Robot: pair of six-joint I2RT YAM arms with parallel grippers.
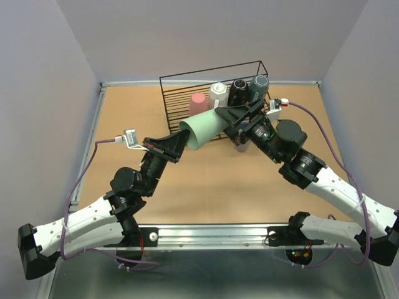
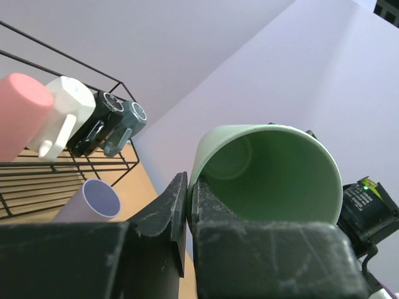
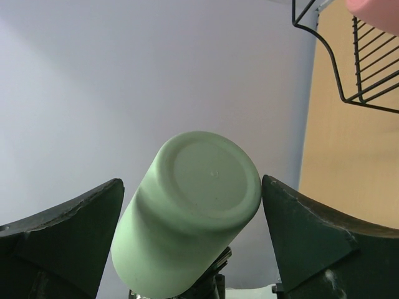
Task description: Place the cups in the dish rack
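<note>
Pinching smooth, cylindrical green tumbler [image 1: 204,129] rim.

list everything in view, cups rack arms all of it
rack: 1, black, far middle
pink cup: 1, pink, in rack
white mug: 1, white, in rack
black mug: 1, black, in rack
grey-blue mug: 1, grey-blue, in rack
green cup: 1, green, held midair
lavender cup: 1, lavender, beside rack
table: 1, tan, under all
left gripper: 1, black, pinching green cup's rim
right gripper: 1, black, around green cup's base
</note>
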